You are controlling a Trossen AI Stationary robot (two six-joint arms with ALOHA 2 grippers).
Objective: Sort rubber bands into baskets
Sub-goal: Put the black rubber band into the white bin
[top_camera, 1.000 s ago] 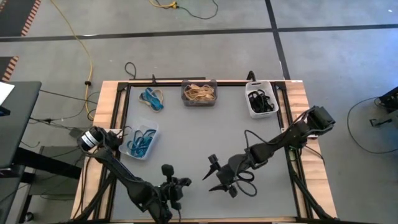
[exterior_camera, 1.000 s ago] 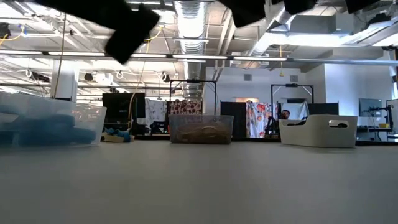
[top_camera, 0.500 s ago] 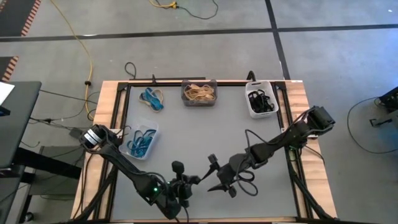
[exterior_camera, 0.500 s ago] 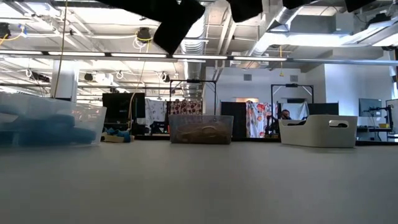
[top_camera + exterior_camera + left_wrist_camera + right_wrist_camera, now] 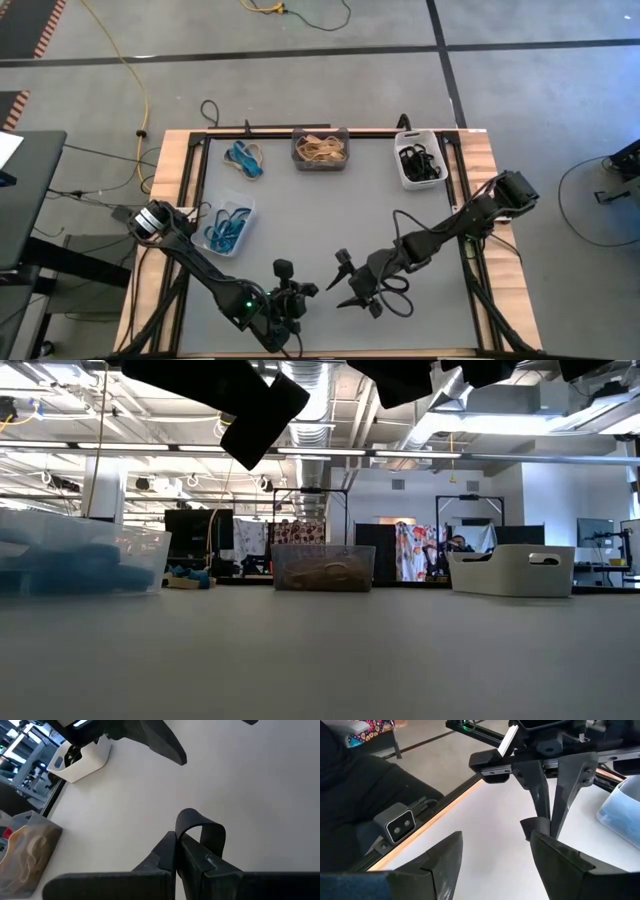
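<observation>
1. Overhead cam looks straight down, whole table (image 5: pixel 320 215) plus floor around it
2. Low cam sits at tabletop level, staring across into the room
3. Left wrist cam is close over the surface, facing the white basket (image 5: pixel 82 757)
4. Right wrist cam faces the left gripper (image 5: pixel 545 827), up close
</observation>
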